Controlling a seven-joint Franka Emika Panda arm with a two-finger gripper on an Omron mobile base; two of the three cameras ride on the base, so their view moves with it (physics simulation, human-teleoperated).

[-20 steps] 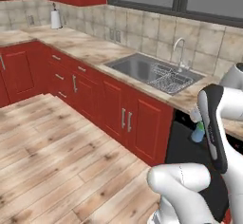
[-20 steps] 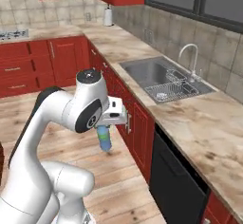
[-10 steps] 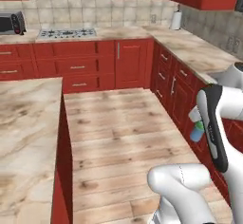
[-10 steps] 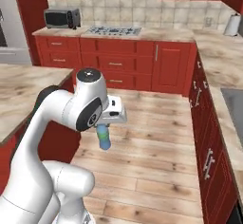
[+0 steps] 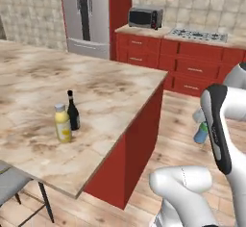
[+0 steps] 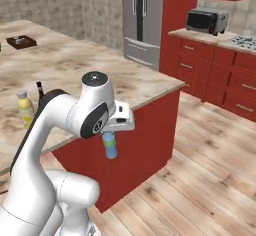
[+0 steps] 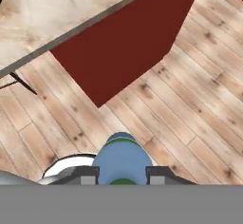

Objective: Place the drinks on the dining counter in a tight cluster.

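Spanning the left, the counter (image 5: 96,96) carried the wine bottle (image 5: 73,111) close to the juice bottle (image 5: 62,123) near its front edge. Off its corner, over the floor, the gripper (image 6: 111,136) was clamped on the water bottle (image 6: 109,145) near the cap; small, probably light and slippery.

You're seeing a blue water bottle (image 6: 110,146), yellow juice bottle (image 5: 62,123) and dark wine bottle (image 5: 73,111) on the beige-brown marbled dining counter (image 5: 110,91); red cabinets (image 5: 192,69), pale wood-plank floor (image 7: 199,90).

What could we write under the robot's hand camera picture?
Gripper carrying the blue water bottle above the wooden floor, beside the dining counter.
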